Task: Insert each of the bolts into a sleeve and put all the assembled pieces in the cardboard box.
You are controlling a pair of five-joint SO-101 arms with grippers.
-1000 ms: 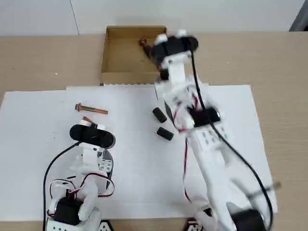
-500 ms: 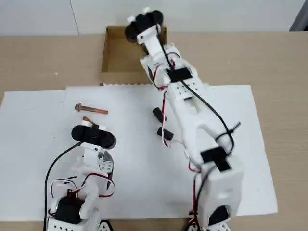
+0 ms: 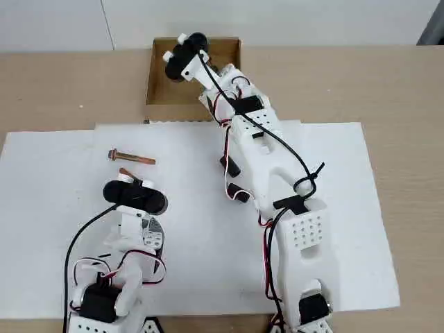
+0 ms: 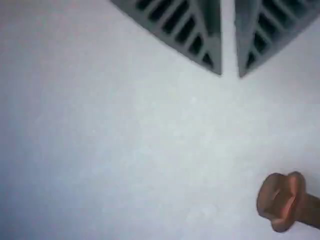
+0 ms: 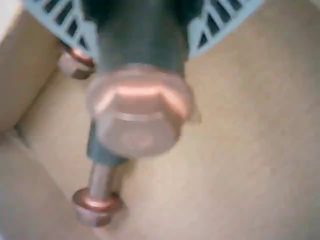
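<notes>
The right tool [image 5: 141,30] pinched a black sleeve with copper bolt [image 5: 139,107] above the brown cardboard box [image 3: 159,83], where two assembled pieces [image 5: 100,200] lay. Two loose copper bolts [image 3: 132,157] and two spare black sleeves [image 3: 227,166] lay outside. The left tool [image 4: 229,70] was pressed nearly together, empty.

I am viewing a white paper sheet [image 3: 201,277] lying on the wooden table [image 3: 402,83] toward 6 o'clock, pale wall [image 3: 312,21] at 12.

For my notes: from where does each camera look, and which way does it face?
High view: fixed above the table, facing down; left arm, right arm.
Left wrist view: on its arm, facing the white paper; left gripper, loose bolt.
Right wrist view: on its arm, facing into the cardboard box; right gripper holding sleeved bolt.
Shared: high and right wrist views show that box.
</notes>
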